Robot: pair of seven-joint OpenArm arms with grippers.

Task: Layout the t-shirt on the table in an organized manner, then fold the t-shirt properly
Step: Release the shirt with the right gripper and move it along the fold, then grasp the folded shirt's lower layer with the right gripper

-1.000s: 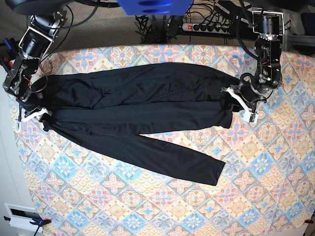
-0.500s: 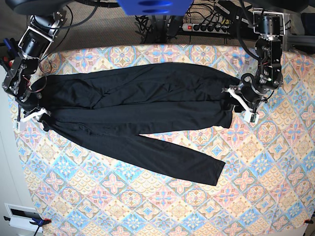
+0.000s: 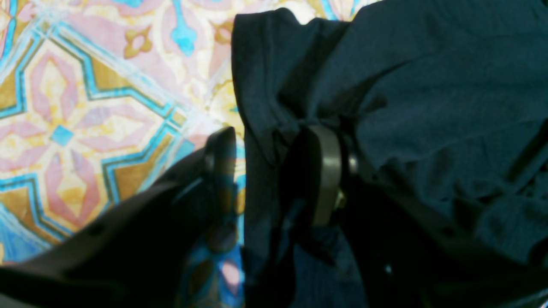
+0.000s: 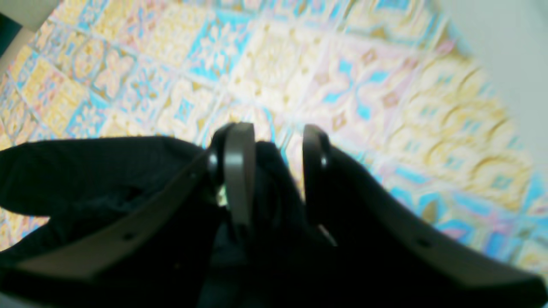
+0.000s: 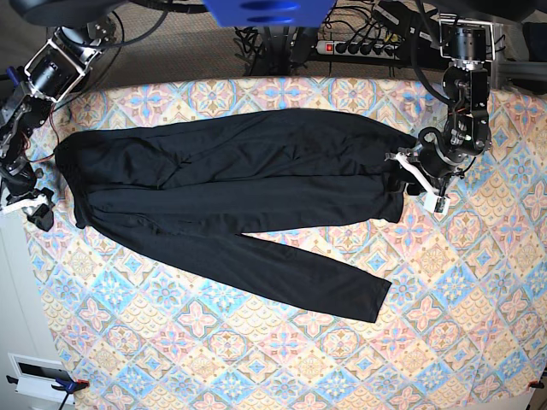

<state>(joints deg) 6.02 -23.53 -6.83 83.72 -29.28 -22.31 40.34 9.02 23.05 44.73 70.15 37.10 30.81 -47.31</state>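
The t-shirt (image 5: 231, 184) I worked on was plain black all over, with no print; close to my left wrist camera it read as a dark navy-black. The bench (image 5: 282, 350) under it wore a pastel tile pattern: diamond medallions in blue, pink, peach and cream, outlined in turquoise. My left hand (image 5: 425, 184) had black fingers, and my right hand (image 5: 30, 207) showed white and black parts.
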